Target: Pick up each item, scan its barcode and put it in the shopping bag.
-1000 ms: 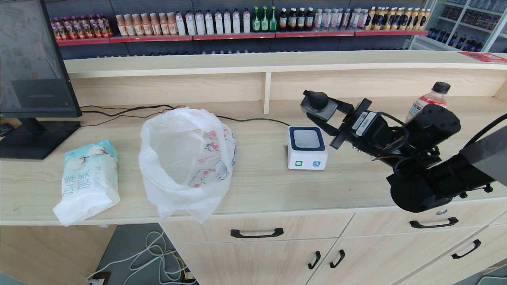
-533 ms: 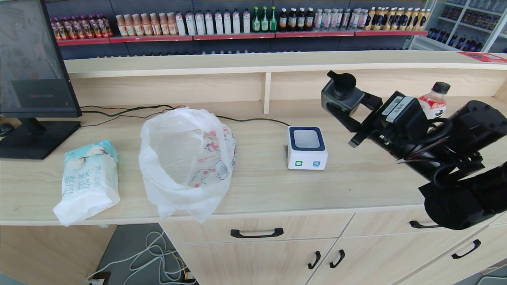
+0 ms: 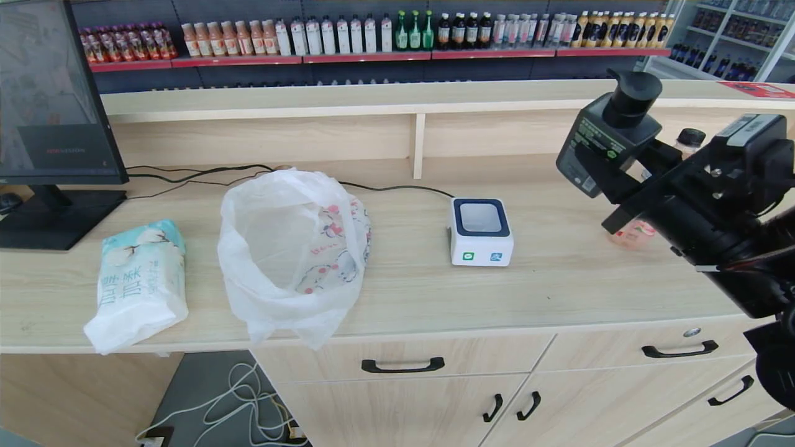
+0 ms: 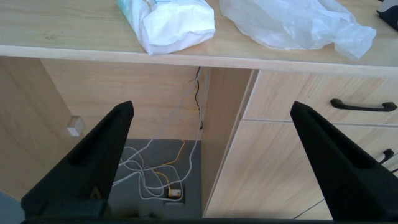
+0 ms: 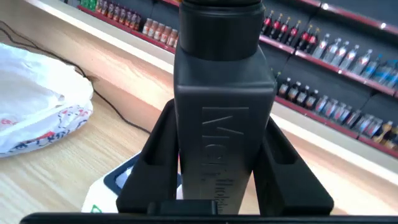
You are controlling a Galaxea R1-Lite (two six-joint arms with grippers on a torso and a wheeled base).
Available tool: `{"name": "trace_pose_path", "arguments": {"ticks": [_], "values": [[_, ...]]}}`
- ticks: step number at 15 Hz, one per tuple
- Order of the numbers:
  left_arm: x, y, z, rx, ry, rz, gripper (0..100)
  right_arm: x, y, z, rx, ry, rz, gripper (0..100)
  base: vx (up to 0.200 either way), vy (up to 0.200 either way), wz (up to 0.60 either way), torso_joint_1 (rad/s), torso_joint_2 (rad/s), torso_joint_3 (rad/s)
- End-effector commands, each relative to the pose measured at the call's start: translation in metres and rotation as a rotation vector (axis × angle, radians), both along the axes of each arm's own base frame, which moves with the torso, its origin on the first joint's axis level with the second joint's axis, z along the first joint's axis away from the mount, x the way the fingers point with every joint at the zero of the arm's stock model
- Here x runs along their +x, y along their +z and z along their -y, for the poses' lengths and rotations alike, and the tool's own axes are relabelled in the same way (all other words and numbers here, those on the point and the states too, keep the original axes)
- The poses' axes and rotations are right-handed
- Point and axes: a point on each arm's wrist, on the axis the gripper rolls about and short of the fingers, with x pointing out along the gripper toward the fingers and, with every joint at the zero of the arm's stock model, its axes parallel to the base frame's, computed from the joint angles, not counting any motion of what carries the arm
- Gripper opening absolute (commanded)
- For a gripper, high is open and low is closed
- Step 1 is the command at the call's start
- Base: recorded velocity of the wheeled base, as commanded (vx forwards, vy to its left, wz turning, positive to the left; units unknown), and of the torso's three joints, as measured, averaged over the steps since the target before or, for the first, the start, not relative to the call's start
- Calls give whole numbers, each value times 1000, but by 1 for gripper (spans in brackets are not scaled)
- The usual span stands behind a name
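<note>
Print is recorded as follows. The monitor (image 3: 59,149) carries one short line of red lettering on its lower bezel. The tissue pack (image 3: 140,282) on the table bears large teal characters along its face. The scanner (image 3: 481,233) shows two small square icons on its front, one green and one blue. The dark bottle (image 3: 605,146) has a side label of fine green print with a barcode patch, too small to make out, and raised lettering running up its face. The shopping bag (image 3: 292,248) shows a red and dark printed pattern, illegible. The red sign (image 3: 758,89) on the upper ledge is illegible.
</note>
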Motion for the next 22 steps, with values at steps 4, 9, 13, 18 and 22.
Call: {"name": "trace_pose_path", "arguments": {"ticks": [4,9,13,18,22], "values": [[0,0,0,0,0,0,100,-27,0,8,138,42,-87,0,0,0,0,0,0,0],[0,0,0,0,0,0,100,-30,-4,6,163,68,-119,0,-40,0,0,0,0,0],[0,0,0,0,0,0,100,-26,-1,4,179,82,-116,0,-150,0,0,8,8,-1],[0,0,0,0,0,0,100,-21,2,3,183,81,-104,0,0,40,0,4,1,0],[0,0,0,-2,0,0,100,-20,2,5,188,76,-108,0,0,200,0,11,4,4]]}}
